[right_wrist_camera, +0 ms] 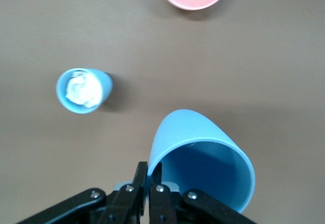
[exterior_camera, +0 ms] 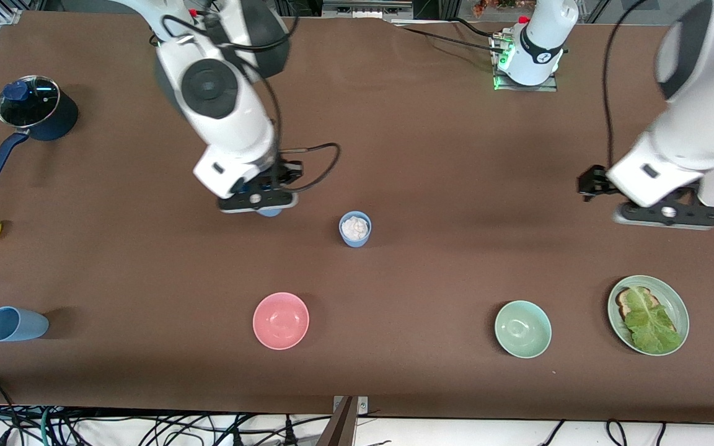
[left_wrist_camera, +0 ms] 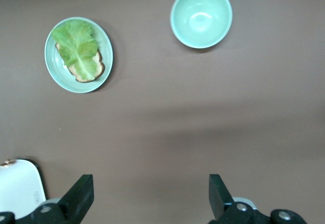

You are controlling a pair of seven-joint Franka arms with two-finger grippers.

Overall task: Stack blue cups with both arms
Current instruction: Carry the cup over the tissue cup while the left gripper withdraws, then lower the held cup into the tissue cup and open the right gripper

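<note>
While the left gripper [left_wrist_camera: 150,198] is moving, its flat black fingers [left_wrist_camera: 80,196] spread wide over bare brown table [exterior_camera: 431,161] toward the left arm's end, the right gripper [right_wrist_camera: 148,183] is clamped on the thin rim of a matte light-blue cup [right_wrist_camera: 203,158], lifted above the table's middle. A second tapered blue cup [exterior_camera: 355,229] stands upright just beside it, filled with a lumpy white substance. A third smooth blue cup [exterior_camera: 15,324] lies on its side toward the right arm's end, near the front edge. Round glossy bowls, pink [exterior_camera: 281,320] and mint-green [exterior_camera: 522,329], sit nearer the camera.
</note>
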